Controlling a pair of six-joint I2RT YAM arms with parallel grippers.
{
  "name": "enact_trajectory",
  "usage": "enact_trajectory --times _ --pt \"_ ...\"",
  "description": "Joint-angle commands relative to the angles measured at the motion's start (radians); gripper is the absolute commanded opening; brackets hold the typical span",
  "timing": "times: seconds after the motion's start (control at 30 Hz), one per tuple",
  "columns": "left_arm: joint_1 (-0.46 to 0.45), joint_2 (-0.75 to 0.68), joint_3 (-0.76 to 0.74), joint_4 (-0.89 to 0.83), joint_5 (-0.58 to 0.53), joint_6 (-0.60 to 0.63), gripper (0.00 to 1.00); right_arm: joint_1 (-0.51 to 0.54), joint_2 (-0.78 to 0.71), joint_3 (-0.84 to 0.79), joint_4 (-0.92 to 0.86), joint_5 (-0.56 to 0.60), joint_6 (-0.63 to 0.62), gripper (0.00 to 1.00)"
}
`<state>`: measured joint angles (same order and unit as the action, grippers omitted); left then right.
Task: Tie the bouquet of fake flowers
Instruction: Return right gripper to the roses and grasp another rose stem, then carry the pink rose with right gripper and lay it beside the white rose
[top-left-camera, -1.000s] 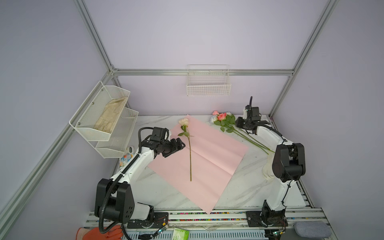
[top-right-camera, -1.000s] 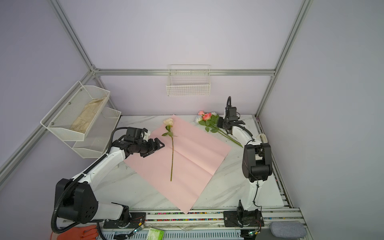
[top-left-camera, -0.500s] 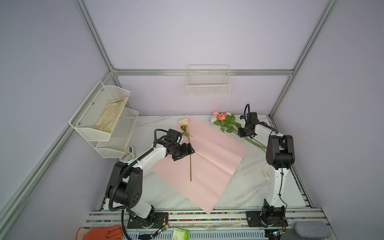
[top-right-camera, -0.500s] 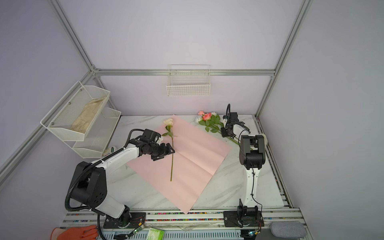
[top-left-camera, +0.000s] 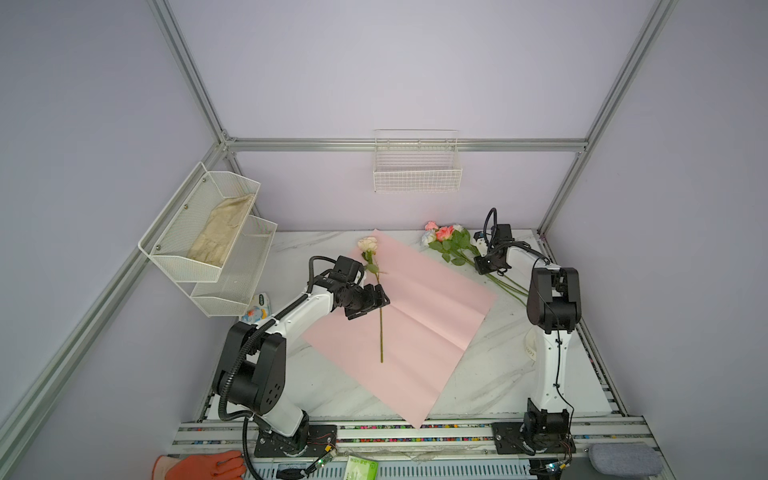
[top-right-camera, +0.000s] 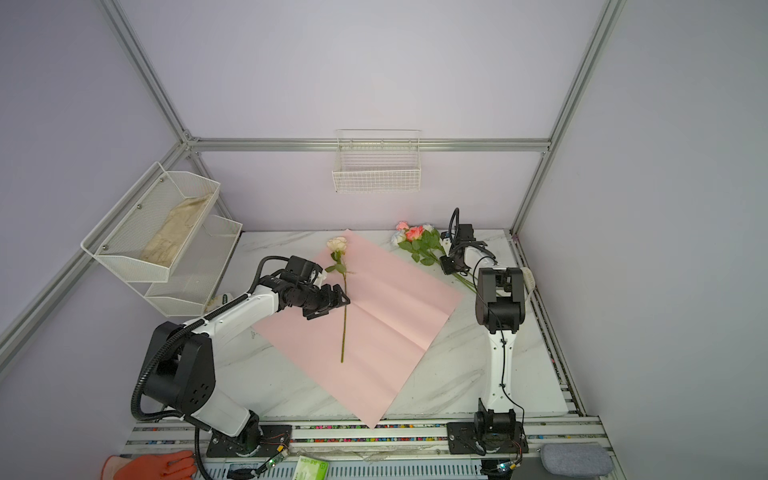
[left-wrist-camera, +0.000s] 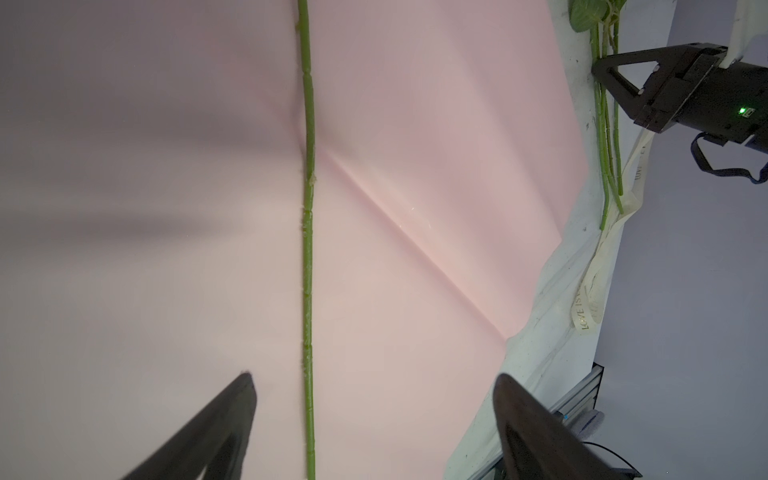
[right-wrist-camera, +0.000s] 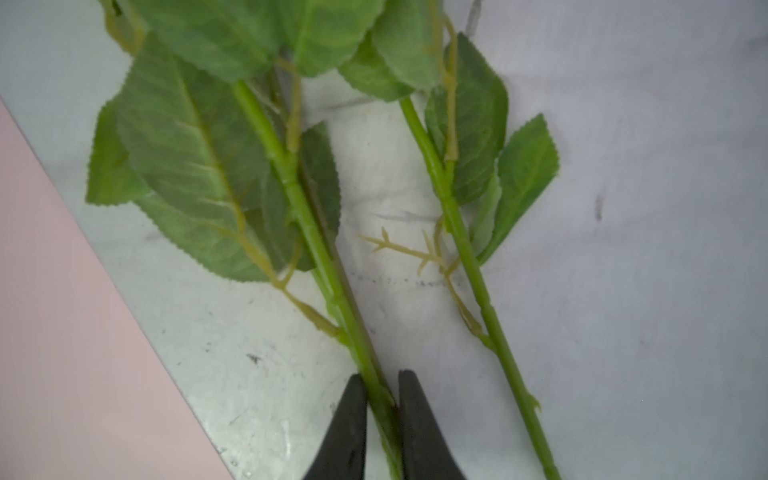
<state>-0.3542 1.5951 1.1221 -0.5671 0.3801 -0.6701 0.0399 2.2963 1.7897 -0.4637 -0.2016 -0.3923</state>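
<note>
Marble desk carries a pink paper sheet. Just off the sheet's far right edge lies the bouquet of fake flowers, its stems trailing along that edge toward the right arm. One cream rose lies lengthwise down the sheet's middle. The right hand, likely nearer the bunch, pinches one bouquet stem, jaws narrow. The left hand gapes wide over the sheet, the rose's stem between its fingers.

One pink sheet, perhaps five roses.
</note>
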Motion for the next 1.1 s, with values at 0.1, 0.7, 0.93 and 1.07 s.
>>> enact_trajectory --times 0.1,0.7,0.93,1.07 --pt "0.001 -0.025 0.084 -0.015 -0.014 0.008 0.88 0.009 -0.058 -0.004 -0.024 0.004 -0.046 0.09" --pt "0.011 -0.146 0.020 -0.044 -0.066 0.018 0.89 0.025 -0.292 -0.186 -0.063 -0.122 0.195 0.11" --pt "0.045 -0.246 -0.019 -0.074 -0.210 -0.020 0.90 0.144 -0.385 -0.275 0.133 -0.345 0.625 0.04" --pt "0.120 -0.310 -0.062 -0.088 -0.241 -0.058 0.91 0.313 -0.394 -0.368 0.401 -0.282 0.922 0.04"
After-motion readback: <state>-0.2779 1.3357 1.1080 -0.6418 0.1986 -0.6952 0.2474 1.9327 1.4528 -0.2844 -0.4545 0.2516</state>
